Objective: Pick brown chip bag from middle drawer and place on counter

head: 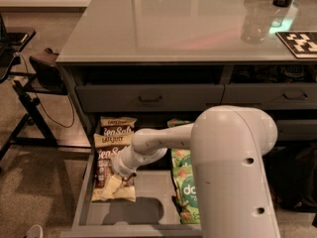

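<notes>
Brown chip bag (106,155) lies flat at the left of the middle drawer (148,213), just in front of a second identical bag (118,124); green pouches (185,183) lie at the drawer's right. Gripper (113,186) sits over the bag's lower half, toward the drawer's front-left; gripping or not, cannot tell

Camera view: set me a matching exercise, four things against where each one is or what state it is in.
1 gripper
2 green pouch
3 checkered marker
4 drawer

A right side of the drawer
B pulled open below the counter
C over the near brown bag
D counter's right edge

Pairs: 1-C, 2-A, 3-D, 4-B
</notes>
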Available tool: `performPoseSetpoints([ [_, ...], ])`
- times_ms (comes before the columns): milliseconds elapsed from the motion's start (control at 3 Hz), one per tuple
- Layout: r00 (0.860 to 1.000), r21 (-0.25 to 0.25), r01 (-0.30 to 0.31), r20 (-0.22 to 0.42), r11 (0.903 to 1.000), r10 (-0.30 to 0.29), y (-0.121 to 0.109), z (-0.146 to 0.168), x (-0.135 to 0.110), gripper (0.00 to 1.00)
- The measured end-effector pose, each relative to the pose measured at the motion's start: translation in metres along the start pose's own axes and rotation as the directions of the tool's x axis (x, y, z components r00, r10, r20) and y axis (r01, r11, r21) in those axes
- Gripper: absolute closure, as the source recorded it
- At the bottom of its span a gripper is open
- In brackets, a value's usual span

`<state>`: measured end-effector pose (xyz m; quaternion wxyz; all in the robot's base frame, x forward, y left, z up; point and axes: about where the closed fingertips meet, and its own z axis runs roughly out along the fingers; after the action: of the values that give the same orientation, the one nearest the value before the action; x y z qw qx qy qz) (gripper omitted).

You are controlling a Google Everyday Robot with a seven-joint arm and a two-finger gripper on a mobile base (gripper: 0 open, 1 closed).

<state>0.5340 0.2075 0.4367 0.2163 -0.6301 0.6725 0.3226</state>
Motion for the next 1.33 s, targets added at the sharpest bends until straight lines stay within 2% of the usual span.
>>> performPoseSetpoints([
  [333, 1.000, 0.028, -0.001, -0.003, 0.9996, 0.001, 0.005, -0.009, -0.003, 0.00],
  [667, 1.000, 0.145, 0.005, -0.029, 0.9893, -0.001, 0.010, -0.047, -0.010, 0.00],
  [1000, 0.999, 0.268, 0.016, -0.053, 0.9631, -0.002, -0.002, -0.093, -0.015, 0.00],
  [1333, 0.999, 0.319, -0.005, -0.040, 0.9476, 0.018, -0.028, -0.115, -0.005, 0.00],
])
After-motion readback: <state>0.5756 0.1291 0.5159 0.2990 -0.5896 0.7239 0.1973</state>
